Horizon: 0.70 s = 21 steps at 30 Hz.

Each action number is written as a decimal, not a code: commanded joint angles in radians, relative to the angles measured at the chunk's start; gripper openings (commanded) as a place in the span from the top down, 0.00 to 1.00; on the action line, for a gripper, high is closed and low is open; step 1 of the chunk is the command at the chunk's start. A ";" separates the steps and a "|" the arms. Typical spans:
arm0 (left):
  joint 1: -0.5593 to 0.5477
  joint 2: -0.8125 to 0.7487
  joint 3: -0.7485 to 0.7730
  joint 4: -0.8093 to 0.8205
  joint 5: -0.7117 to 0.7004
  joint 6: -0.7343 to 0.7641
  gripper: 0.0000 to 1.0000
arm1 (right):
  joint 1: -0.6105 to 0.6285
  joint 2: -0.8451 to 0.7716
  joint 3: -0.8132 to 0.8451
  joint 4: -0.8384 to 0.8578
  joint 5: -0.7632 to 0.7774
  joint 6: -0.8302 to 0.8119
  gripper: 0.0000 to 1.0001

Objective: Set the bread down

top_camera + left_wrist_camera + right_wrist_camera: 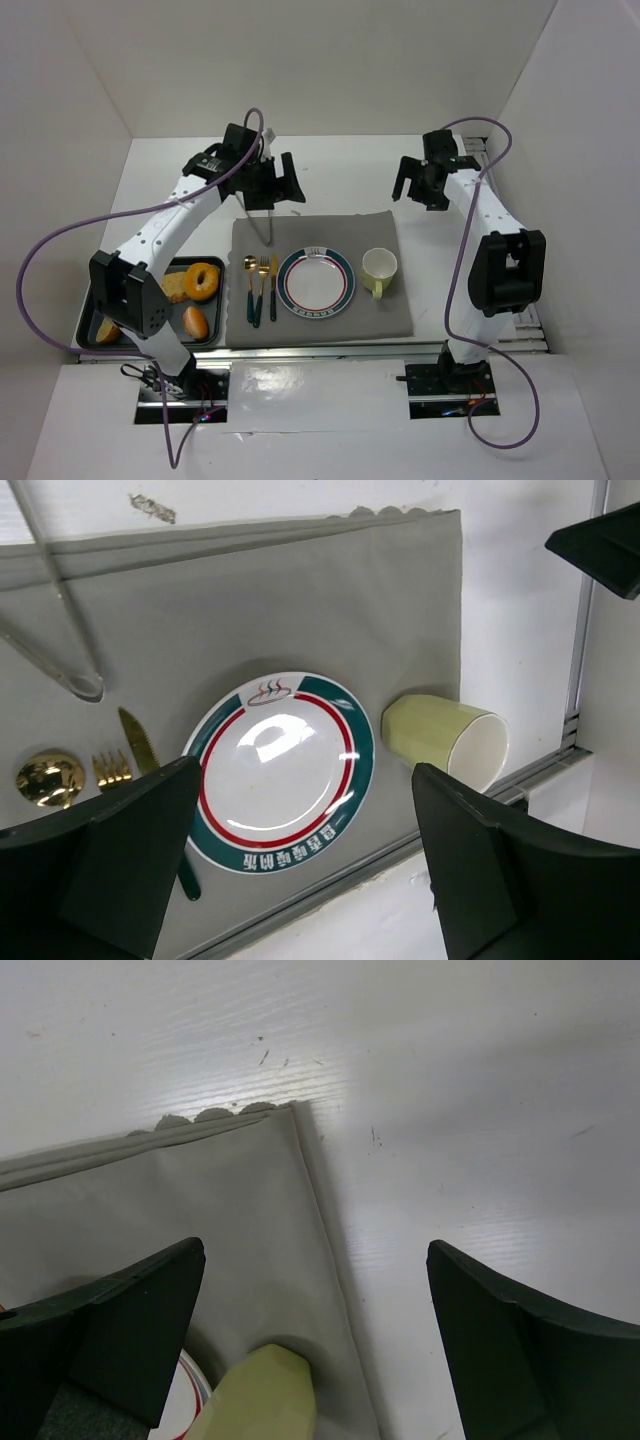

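Note:
Several pieces of bread lie in a black tray [92,300] at the front left: a ring doughnut [203,281], a roll [195,322] in front of it, a piece [176,288] beside the doughnut and one [107,330] partly under the left arm. A white plate with a green and red rim [315,283] sits empty on the grey mat [330,228]; it also shows in the left wrist view [280,770]. My left gripper [272,188] [305,880] is open and empty above the mat's far edge. My right gripper [418,188] [315,1345] is open and empty above the mat's far right corner.
Metal tongs [266,228] [60,650] lie on the mat's far left part. A pale green cup [379,270] [445,740] [260,1400] stands right of the plate. A gold spoon [250,285], fork [262,285] and knife [273,288] lie left of it. White walls enclose the table.

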 commanded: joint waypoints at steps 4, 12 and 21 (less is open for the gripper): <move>0.031 0.006 0.024 -0.047 -0.053 0.017 0.00 | 0.014 -0.023 0.026 0.039 0.016 0.002 0.01; 0.021 0.121 0.138 -0.170 -0.270 0.028 0.00 | 0.014 -0.043 0.013 0.039 0.016 0.002 0.01; -0.034 0.250 0.268 -0.254 -0.346 0.019 0.00 | 0.032 -0.046 0.015 0.021 0.007 0.002 0.01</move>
